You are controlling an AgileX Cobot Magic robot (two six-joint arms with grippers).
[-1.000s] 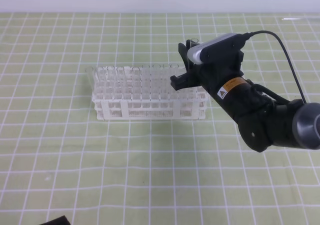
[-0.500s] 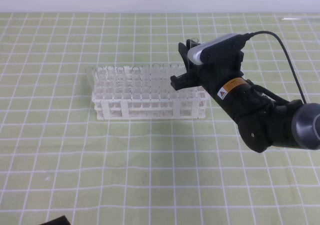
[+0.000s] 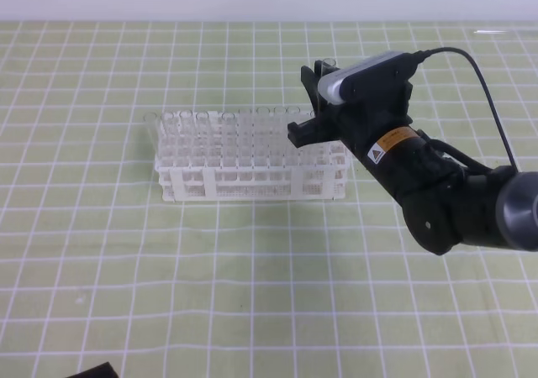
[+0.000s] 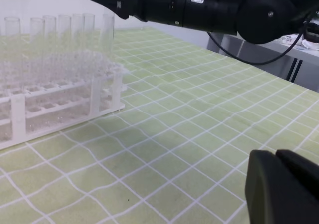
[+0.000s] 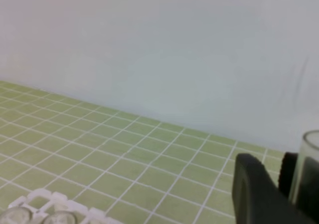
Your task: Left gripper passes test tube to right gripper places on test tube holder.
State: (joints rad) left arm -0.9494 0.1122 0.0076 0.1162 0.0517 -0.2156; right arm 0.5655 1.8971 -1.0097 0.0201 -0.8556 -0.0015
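Right wrist view: my right jaws (image 5: 279, 194) are gripping the test tube (image 5: 310, 169) upright, rack (image 3: 252, 160) just below; left jaws (image 4: 284, 189) clenched, nothing in them.

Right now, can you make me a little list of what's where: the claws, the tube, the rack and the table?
right claw: over the rack's right end, shut on the test tube
test tube: upright, held between the claw fingers
rack: white, already holding several clear tubes
left claw: shut, low over the table, away from the rack
table: green cloth with white grid
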